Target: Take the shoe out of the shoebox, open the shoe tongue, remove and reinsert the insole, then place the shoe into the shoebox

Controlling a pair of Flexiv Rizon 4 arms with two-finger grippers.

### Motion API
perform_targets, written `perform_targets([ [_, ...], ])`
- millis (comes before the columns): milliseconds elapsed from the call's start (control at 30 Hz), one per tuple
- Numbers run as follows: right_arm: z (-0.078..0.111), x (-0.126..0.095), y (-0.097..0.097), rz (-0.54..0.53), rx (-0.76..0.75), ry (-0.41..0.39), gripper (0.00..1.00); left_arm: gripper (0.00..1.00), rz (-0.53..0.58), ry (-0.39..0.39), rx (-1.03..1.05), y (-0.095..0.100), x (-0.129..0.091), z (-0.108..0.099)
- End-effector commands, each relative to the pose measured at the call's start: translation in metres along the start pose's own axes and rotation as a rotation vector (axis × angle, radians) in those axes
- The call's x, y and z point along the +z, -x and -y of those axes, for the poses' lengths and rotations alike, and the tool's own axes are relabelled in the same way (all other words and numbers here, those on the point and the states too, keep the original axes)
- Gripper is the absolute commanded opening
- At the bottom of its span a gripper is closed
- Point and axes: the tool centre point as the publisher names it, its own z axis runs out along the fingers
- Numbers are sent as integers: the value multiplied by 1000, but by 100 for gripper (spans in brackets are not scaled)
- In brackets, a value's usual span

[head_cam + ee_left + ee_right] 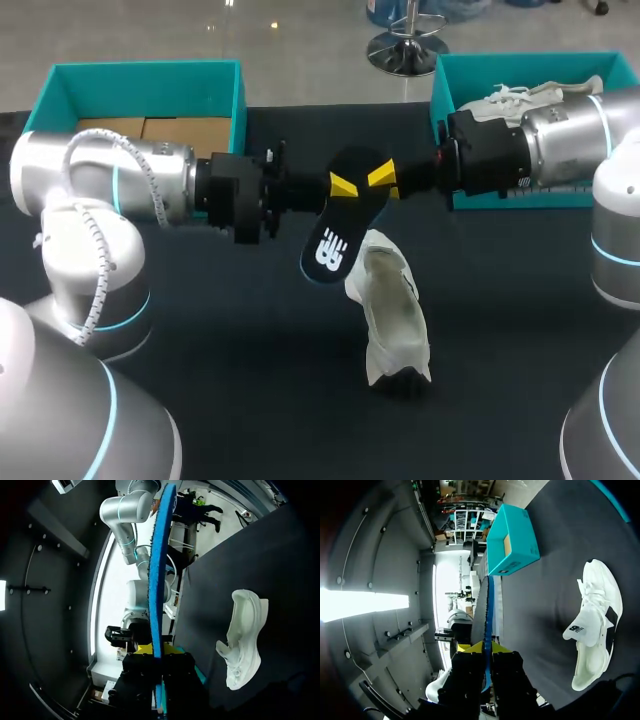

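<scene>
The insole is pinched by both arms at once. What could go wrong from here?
Both the left tool and right tool grip the insole close together at one end, in the air; if they pull unevenly it may bend or slip out. The shoe lies unheld on the table below, so pushing the insole back in could shove it away.

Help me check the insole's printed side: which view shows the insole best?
Head view: the insole shows its broad dark face and white logo. Both wrist views catch only its thin blue edge.
</scene>
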Motion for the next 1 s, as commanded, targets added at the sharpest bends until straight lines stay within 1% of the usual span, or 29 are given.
perform_targets([
  [33,-1,3,0,1,0,0,0,0,2,-8,1,-1,2,4],
  [167,-1,3,0,1,0,0,0,0,-3,-19,7,-1,1,7],
  [433,-1,3,0,1,0,0,0,0,-3,-17,15,2,-7,8],
  [467,-1,3,0,1,0,0,18,0,-2,-15,17,2,-8,8],
  [500,-1,3,0,1,0,0,43,0,-2,-14,18,2,-9,8],
  [533,-1,3,0,1,0,0,100,0,-1,-12,19,3,-10,8],
  [767,-1,1,1,7,2,4,100,0,-3,-6,22,1,-16,9],
  [900,-1,-5,3,6,18,37,100,0,-1,-5,21,-1,-20,8],
  [1000,-2,-12,3,4,26,68,100,0,-4,-9,13,-4,-22,9],
])
